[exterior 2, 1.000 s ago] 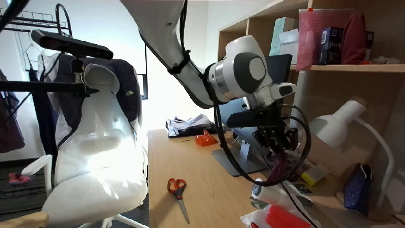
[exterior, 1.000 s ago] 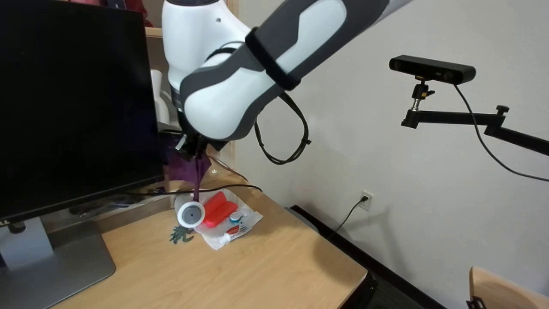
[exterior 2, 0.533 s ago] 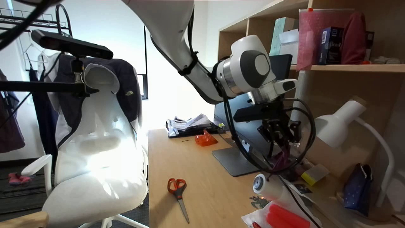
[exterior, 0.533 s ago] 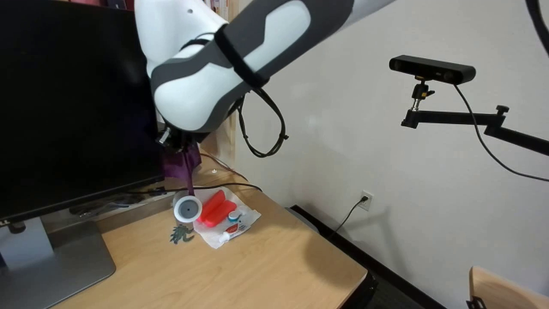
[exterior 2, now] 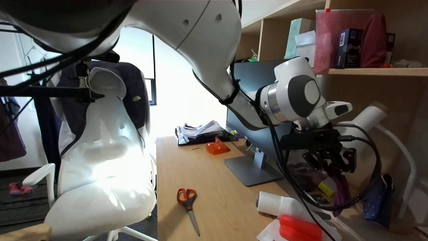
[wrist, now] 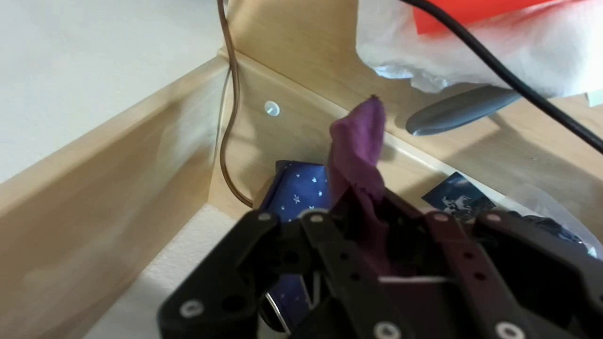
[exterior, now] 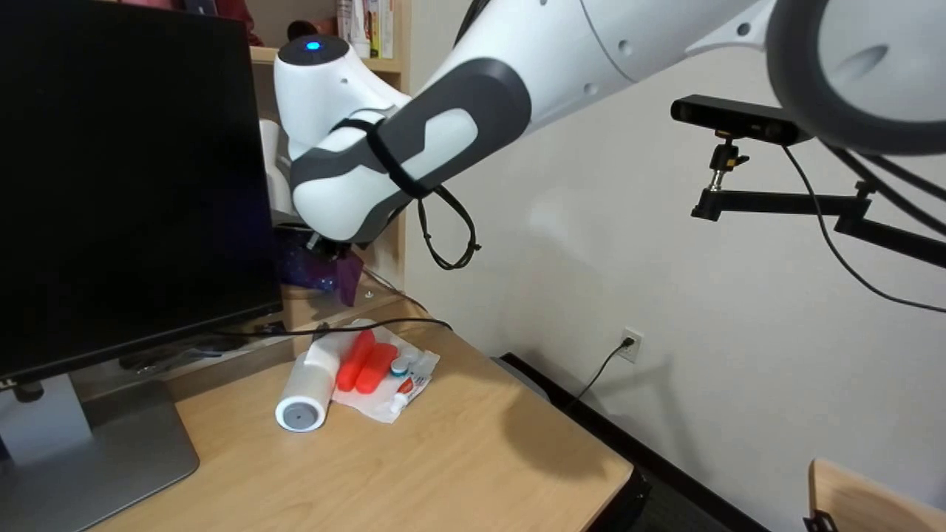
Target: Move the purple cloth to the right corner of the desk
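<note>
The purple cloth hangs from my gripper in both exterior views, over the raised ledge at the back of the desk. In the wrist view the cloth is pinched between the fingertips, one end sticking out beyond them. My gripper is shut on it. In an exterior view the gripper is held above the ledge, in front of the lamp. The desk shows its right edge and front corner in an exterior view. The cloth is clear of the white roll.
A white roll and red case lie on the desk beside a black cable. A monitor stands left. A starred blue pouch and white lamp are near the gripper. Scissors lie farther off.
My gripper has carried the cloth away from the monitor toward the lamp and pouch. The white roll, touched by the cloth's hanging end before, has shifted and now covers the lizard-like toy.
</note>
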